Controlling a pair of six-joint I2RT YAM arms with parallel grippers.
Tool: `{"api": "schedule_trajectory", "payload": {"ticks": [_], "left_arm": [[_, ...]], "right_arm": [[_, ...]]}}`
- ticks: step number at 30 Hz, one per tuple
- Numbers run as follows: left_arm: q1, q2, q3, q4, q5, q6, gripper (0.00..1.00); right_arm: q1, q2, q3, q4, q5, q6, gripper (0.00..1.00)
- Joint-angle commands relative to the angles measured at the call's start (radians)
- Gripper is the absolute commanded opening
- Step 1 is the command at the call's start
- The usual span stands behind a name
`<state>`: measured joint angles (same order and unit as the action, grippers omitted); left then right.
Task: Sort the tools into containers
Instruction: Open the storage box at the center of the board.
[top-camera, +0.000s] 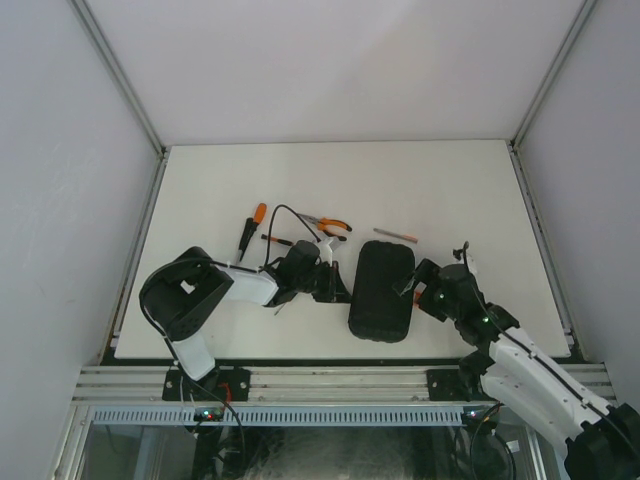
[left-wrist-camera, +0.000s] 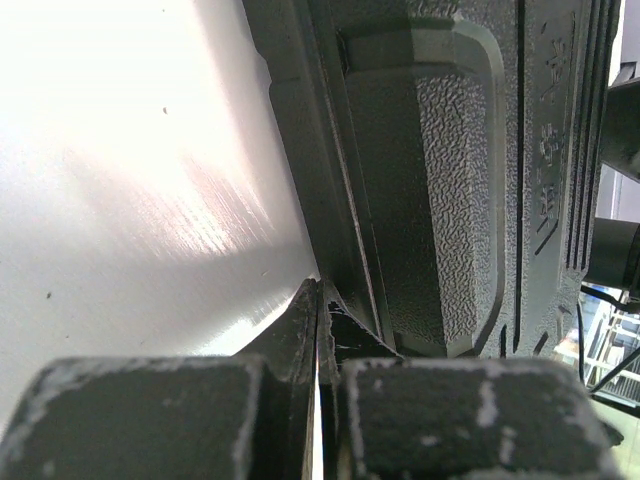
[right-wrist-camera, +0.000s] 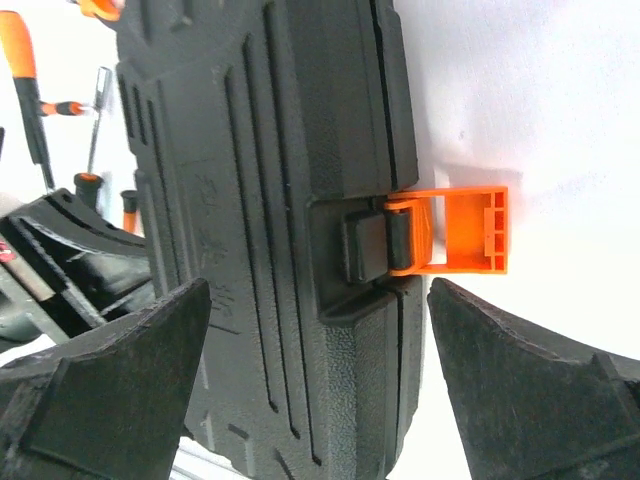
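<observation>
The container, a black ribbed case (top-camera: 382, 292), lies closed in the middle of the table. Its orange latch (right-wrist-camera: 462, 231) is flipped outward over the table. My right gripper (right-wrist-camera: 318, 292) stands open just below the latch, one finger above the case (right-wrist-camera: 250, 180) lid and the other above bare table, with nothing held. My left gripper (left-wrist-camera: 318, 292) is shut, its tips at the seam on the case's (left-wrist-camera: 440, 190) left edge. Beyond the case lie the tools: a thick screwdriver (top-camera: 252, 228), pliers (top-camera: 331, 225) and a thin screwdriver (top-camera: 395, 235).
Another thin screwdriver (top-camera: 279, 240) lies beside the left arm's cable. Orange-handled tools (right-wrist-camera: 22, 70) show at the right wrist view's upper left. White walls enclose the white table (top-camera: 480, 190) on three sides.
</observation>
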<state>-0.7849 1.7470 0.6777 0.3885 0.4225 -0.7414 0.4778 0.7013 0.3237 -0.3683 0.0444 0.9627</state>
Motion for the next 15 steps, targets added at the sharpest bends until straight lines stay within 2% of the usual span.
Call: {"api": "schedule_trajectory", "payload": {"ticks": [1,6,15], "left_arm": [[-0.005,-0.004,0.045,0.028,0.022,0.003,0.00],[-0.005,-0.006,0.054,0.010,0.020,0.012,0.00],[-0.008,-0.005,0.054,0.007,0.019,0.011,0.00]], "right_arm": [[-0.026,-0.073,-0.017,0.009,-0.026,0.032,0.90],[-0.046,-0.092,-0.080,0.111,-0.163,0.069,0.90],[-0.053,-0.118,-0.111,0.137,-0.208,0.083,0.91]]}}
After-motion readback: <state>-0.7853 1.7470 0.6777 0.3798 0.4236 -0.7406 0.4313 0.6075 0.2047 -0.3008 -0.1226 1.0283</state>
